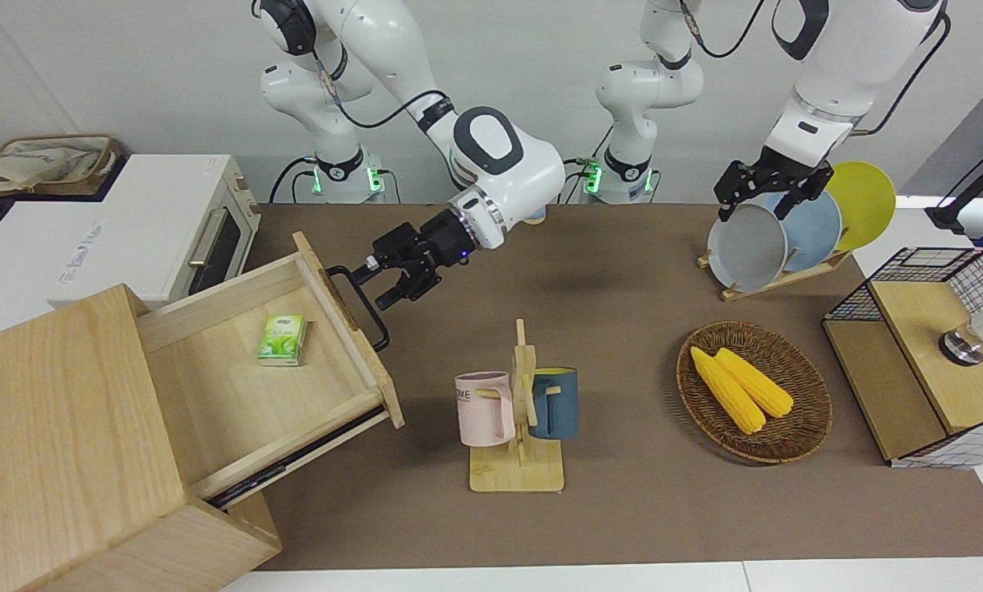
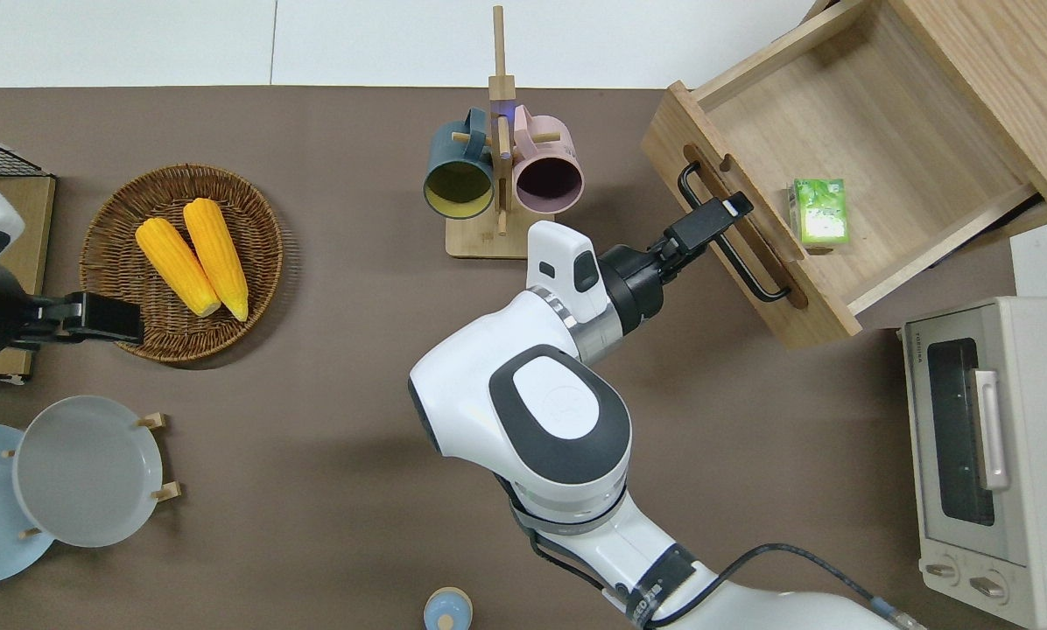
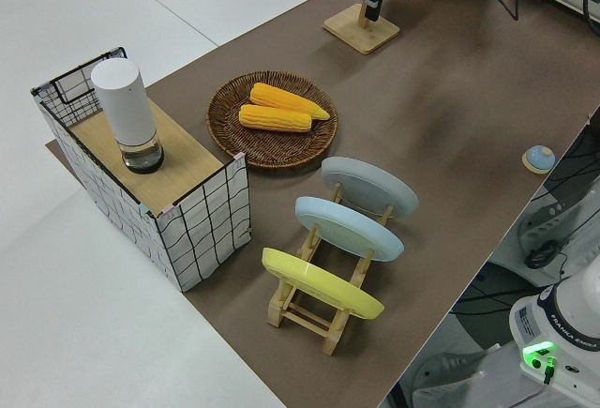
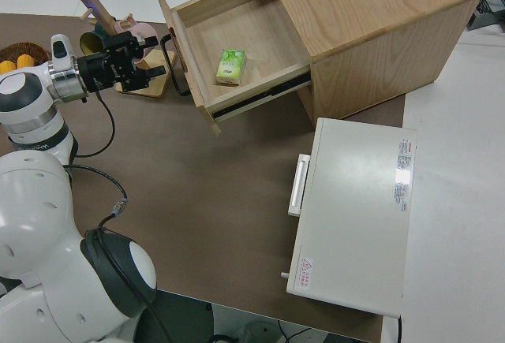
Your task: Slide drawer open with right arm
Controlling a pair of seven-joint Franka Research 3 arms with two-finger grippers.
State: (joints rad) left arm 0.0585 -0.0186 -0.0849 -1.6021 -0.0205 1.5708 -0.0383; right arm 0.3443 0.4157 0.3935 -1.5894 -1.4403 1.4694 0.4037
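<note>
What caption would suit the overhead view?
Right gripper open by the handle of the pulled-out drawer, a green packet inside.

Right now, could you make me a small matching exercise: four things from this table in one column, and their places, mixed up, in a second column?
Things:
1. green packet
2. corn cobs
3. pink mug
4. white cylinder

Places:
A. in the wicker basket
B. on the wire-mesh shelf
C. in the open drawer
D. on the wooden mug stand

Pairs: 1-C, 2-A, 3-D, 4-B
</note>
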